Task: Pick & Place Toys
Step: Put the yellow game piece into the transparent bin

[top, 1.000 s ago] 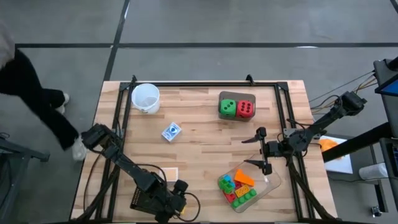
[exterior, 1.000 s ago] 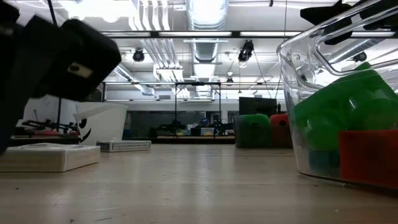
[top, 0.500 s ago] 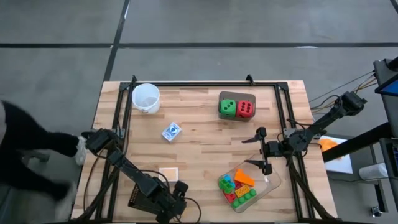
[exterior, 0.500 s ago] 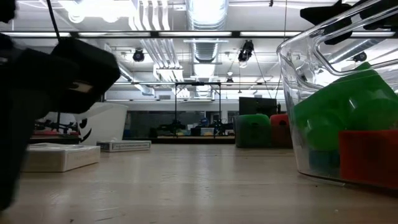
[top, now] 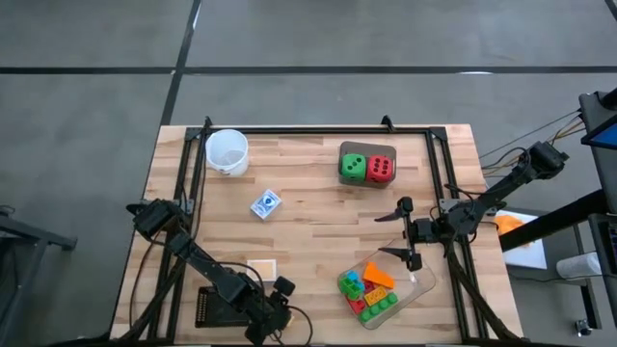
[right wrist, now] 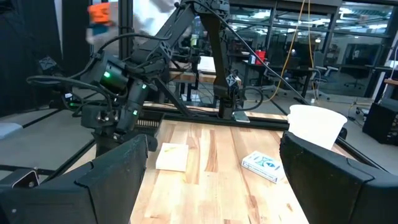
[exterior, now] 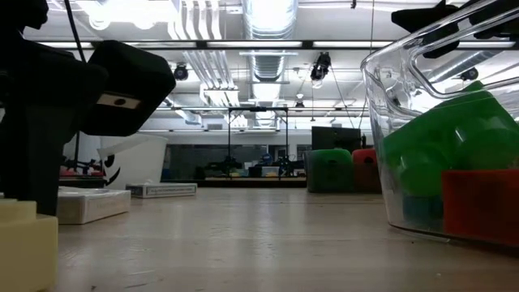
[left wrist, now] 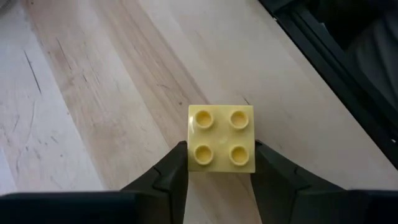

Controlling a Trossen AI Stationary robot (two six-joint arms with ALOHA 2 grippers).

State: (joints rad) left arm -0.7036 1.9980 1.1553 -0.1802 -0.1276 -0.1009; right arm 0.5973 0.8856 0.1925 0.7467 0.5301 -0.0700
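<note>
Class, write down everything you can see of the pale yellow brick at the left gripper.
The pale yellow brick is a small, square, glossy plastic block with four round studs on top. It sits flat, studs up, on the wooden table near its front edge. The left gripper straddles it, one dark finger on each side, seemingly touching its lower corners.

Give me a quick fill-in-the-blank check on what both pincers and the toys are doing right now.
The left pincer is closed on a pale yellow four-stud plastic brick near the table's ____ edge. The right pincer hangs ____ and empty. The small coloured plastic bricks lie in the clear plastic ____. Beside the green dotted die sits a ____ one.

Missing words: front; open; tray; red
</note>
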